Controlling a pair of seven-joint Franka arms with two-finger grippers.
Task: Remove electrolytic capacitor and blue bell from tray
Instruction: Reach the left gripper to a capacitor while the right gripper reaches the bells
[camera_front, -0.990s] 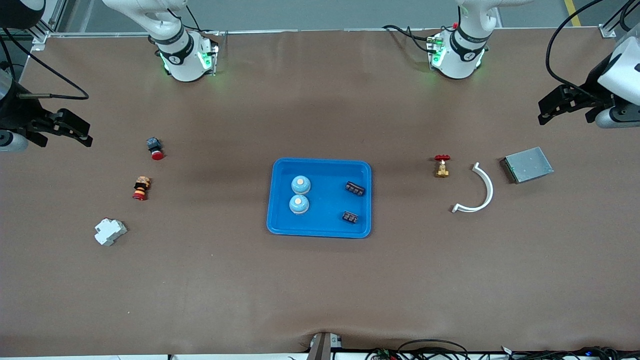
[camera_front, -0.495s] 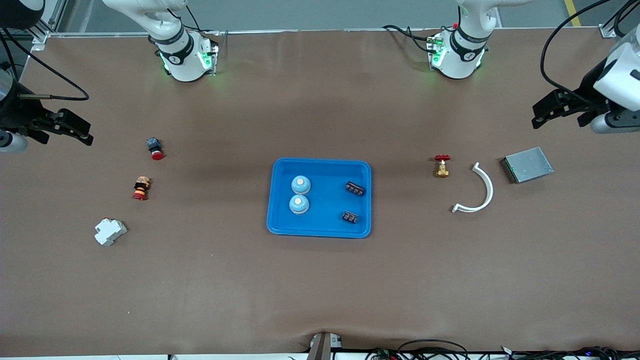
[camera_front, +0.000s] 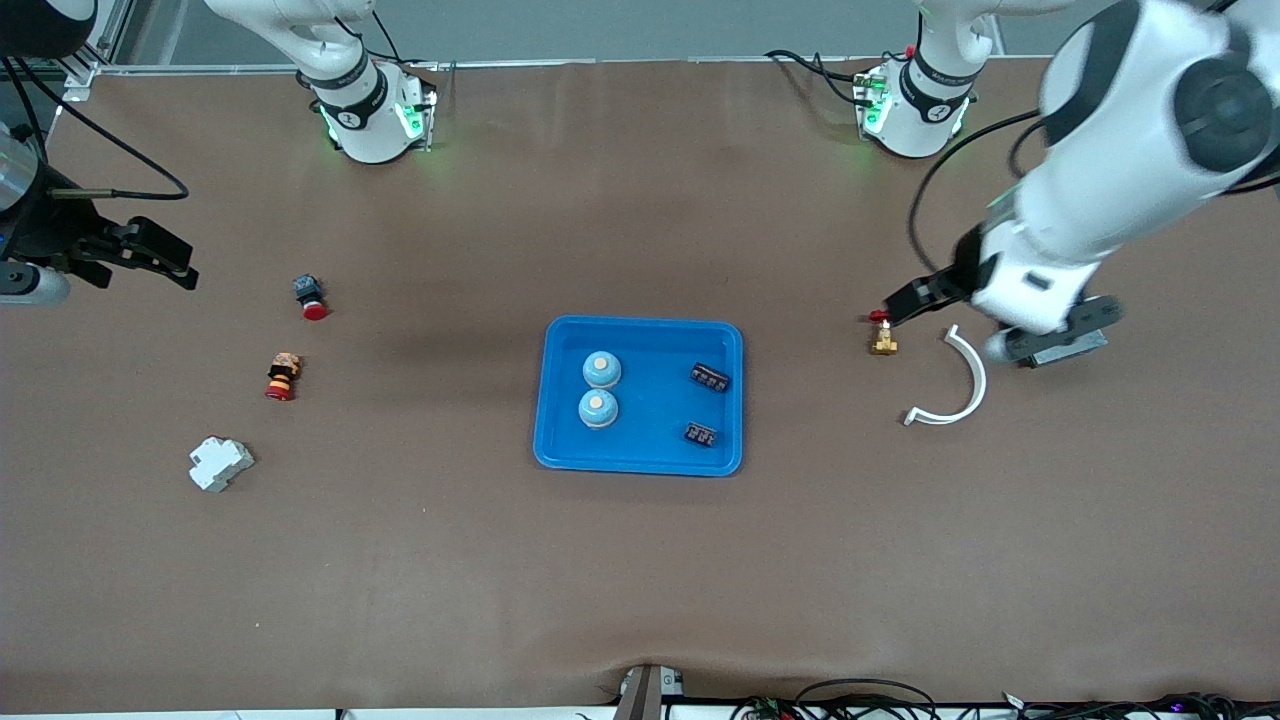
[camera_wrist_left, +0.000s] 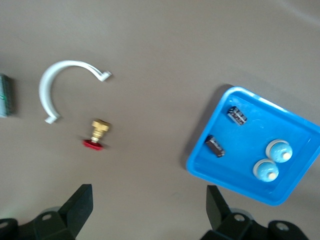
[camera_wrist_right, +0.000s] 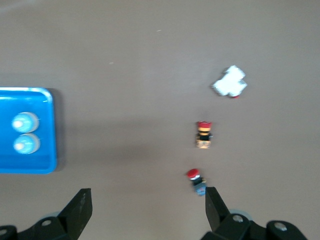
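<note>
A blue tray (camera_front: 655, 425) sits mid-table and holds two blue bells (camera_front: 601, 368) (camera_front: 598, 408) and two black capacitors (camera_front: 709, 377) (camera_front: 700, 434). My left gripper (camera_front: 902, 305) hangs open and empty over the red-handled brass valve (camera_front: 883, 333), toward the left arm's end of the table. In the left wrist view the tray (camera_wrist_left: 240, 165), the capacitors (camera_wrist_left: 238, 114) (camera_wrist_left: 215, 146) and the bells (camera_wrist_left: 278, 150) (camera_wrist_left: 265, 170) all lie clear of the left gripper (camera_wrist_left: 148, 202). My right gripper (camera_front: 178, 265) is open and empty at the right arm's end, well away from the tray (camera_wrist_right: 30, 162).
A white curved bracket (camera_front: 958, 385) and a grey metal box (camera_front: 1065, 345), partly under the left arm, lie beside the valve. Toward the right arm's end lie two red-capped push buttons (camera_front: 310, 296) (camera_front: 282, 376) and a white breaker (camera_front: 221, 464).
The left arm has swung in from the table's end toward the tray and now hangs over the valve. The right gripper has shifted only slightly. Both stay open.
</note>
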